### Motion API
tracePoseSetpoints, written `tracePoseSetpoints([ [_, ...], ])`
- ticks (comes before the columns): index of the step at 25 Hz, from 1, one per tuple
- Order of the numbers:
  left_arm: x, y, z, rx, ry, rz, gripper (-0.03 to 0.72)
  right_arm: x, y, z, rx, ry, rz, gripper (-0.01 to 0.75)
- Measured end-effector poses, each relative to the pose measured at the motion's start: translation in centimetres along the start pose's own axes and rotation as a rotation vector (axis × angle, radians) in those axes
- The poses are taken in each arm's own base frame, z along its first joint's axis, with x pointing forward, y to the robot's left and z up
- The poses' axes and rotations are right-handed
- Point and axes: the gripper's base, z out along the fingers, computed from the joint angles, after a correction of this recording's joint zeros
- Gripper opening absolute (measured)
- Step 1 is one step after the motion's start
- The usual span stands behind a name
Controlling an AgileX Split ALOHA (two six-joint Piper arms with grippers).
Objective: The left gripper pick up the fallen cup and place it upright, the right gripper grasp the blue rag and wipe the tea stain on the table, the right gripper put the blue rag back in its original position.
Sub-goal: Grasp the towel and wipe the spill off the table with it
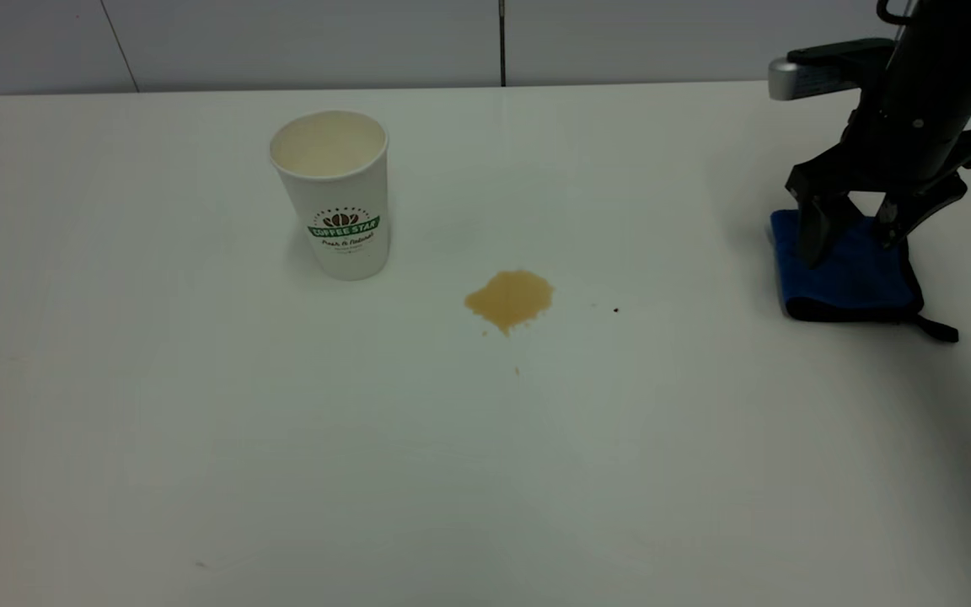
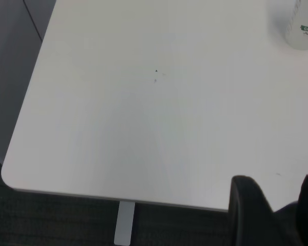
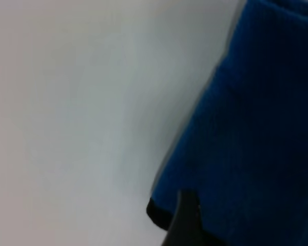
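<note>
The white cup [image 1: 335, 194] with the green COFFEE STAR logo stands upright on the table [image 1: 199, 438], left of centre; its edge also shows in the left wrist view [image 2: 303, 25]. The tan tea stain [image 1: 509, 299] lies to the cup's right, with tiny droplets below it. The blue rag [image 1: 848, 274] lies folded at the right and fills much of the right wrist view [image 3: 256, 128]. My right gripper [image 1: 852, 240] is open, its fingers down on either side of the rag's far part. My left gripper [image 2: 277, 205] is open and empty near the table's left corner, far from the cup.
The table's rounded corner and front edge [image 2: 20, 179] lie near the left gripper, with dark floor beyond. A few dark specks [image 1: 616, 309] dot the tabletop. A grey wall runs behind the table.
</note>
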Motion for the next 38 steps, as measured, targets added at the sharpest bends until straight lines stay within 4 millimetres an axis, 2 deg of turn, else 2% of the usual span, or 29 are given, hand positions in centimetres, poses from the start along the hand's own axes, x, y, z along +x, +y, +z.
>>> tracePoseSetpoints([
  [7, 0.0, 0.0, 0.0, 0.000, 0.000, 0.000, 0.265, 0.0, -0.3, 2.4, 0.005, -0.004, 0.000, 0.716],
  [11, 0.0, 0.0, 0.0, 0.000, 0.000, 0.000, 0.265, 0.2, -0.4, 3.1, 0.004, 0.003, -0.001, 0.654],
  [14, 0.0, 0.0, 0.0, 0.000, 0.000, 0.000, 0.265, 0.0, -0.4, 3.1, 0.000, -0.007, 0.011, 0.528],
  [20, 0.0, 0.0, 0.0, 0.000, 0.000, 0.000, 0.265, -0.1, 0.0, 3.0, -0.058, -0.017, 0.132, 0.075],
  [22, 0.0, 0.0, 0.0, 0.000, 0.000, 0.000, 0.265, -0.2, 0.2, 3.0, -0.087, -0.023, 0.181, 0.026],
  [25, 0.0, 0.0, 0.0, 0.000, 0.000, 0.000, 0.265, -0.3, 0.8, 2.9, -0.116, -0.030, 0.207, 0.011],
  [31, 0.0, 0.0, 0.0, 0.000, 0.000, 0.000, 0.265, -1.1, 2.4, 1.9, -0.133, -0.058, 0.143, 0.011],
  [35, 0.0, 0.0, 0.0, 0.000, 0.000, 0.000, 0.265, -1.2, 1.6, 1.6, -0.099, -0.070, 0.114, 0.037],
  [38, 0.0, 0.0, 0.0, 0.000, 0.000, 0.000, 0.265, -1.0, 1.0, 1.6, -0.057, -0.057, 0.068, 0.104],
])
